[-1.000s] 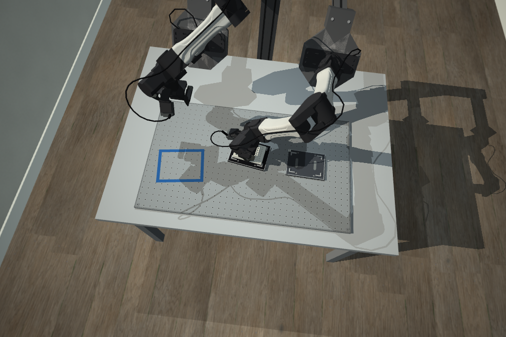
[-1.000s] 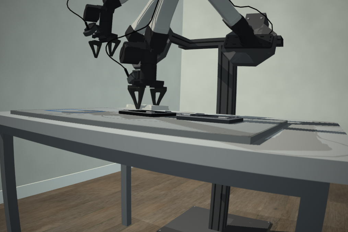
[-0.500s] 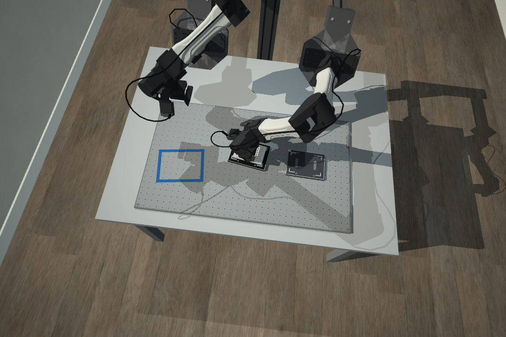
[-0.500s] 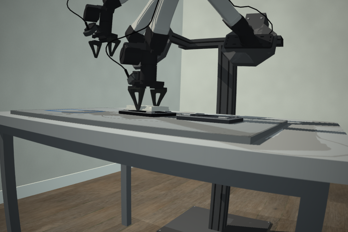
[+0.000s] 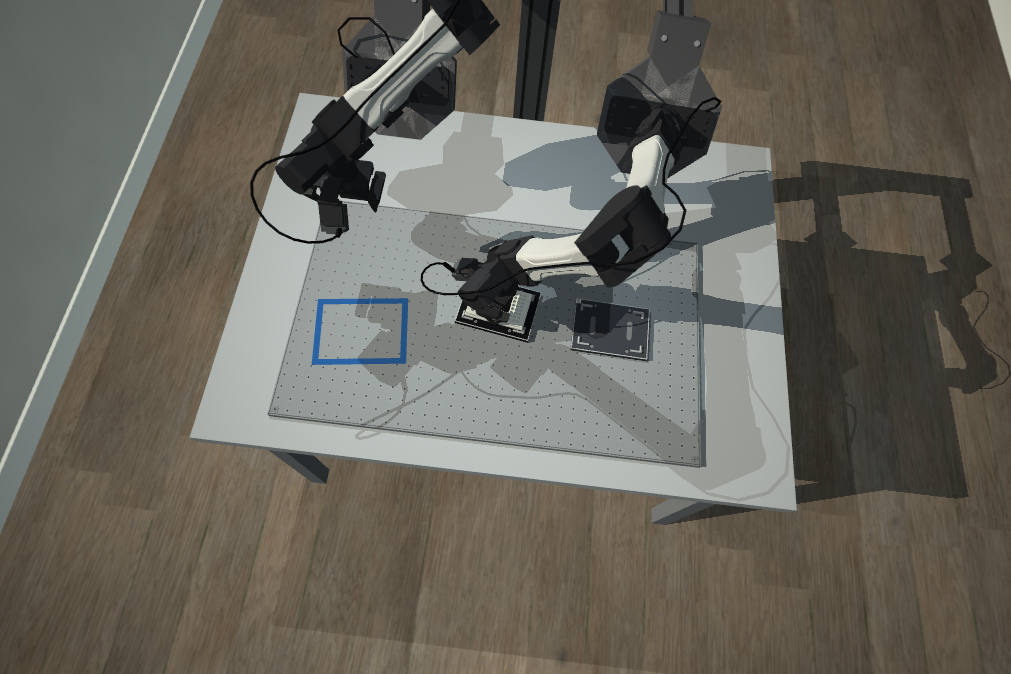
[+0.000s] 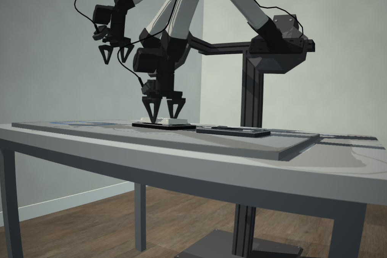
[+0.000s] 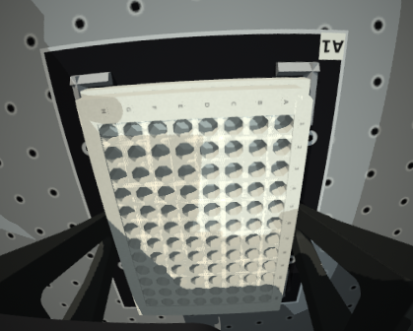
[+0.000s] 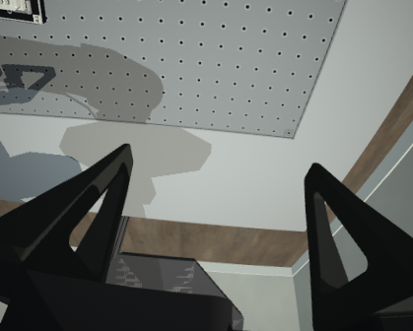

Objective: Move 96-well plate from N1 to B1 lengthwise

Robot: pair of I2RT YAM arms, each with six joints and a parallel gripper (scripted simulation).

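Worktop (image 5: 244, 389) (image 6: 200, 165) (image 8: 232, 187), pale grey and rectangular, spans the foreground. Nearest sits the flat black rectangular nest N1 (image 5: 611, 341) (image 6: 224, 133), without the plate. Beyond, the left tool (image 5: 490, 309) (image 6: 163, 120) (image 7: 202, 216) is clamped on the white 96-well plate (image 5: 523, 307) (image 6: 175, 121) (image 7: 207, 172) (image 8: 10, 5) at the black middle nest (image 5: 522, 337) (image 6: 163, 126) (image 7: 182, 49) (image 8: 37, 7); seating unclear. Farther lies B1's blue taped outline (image 5: 360, 361) (image 6: 102, 124); the right tool (image 5: 354, 208) (image 6: 115, 62) (image 8: 221, 161) hangs wide apart.

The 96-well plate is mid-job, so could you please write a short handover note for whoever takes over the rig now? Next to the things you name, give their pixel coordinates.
Left gripper (image 5: 490, 313) (image 6: 163, 119) (image 7: 203, 217): shut on the 96-well plate (image 5: 524, 304) (image 6: 176, 121) (image 7: 207, 184) (image 8: 11, 5).
Right gripper (image 5: 355, 216) (image 6: 115, 62) (image 8: 221, 155): open, raised, holding nothing.
Plate: low at the middle nest (image 5: 514, 335) (image 6: 169, 127) (image 7: 207, 54) (image 8: 40, 10); full seating unclear.
Done: plate out of N1 (image 5: 611, 335) (image 6: 233, 133).
Left: carry to B1 (image 5: 359, 362), set lengthwise inside the tape, release, move clear.
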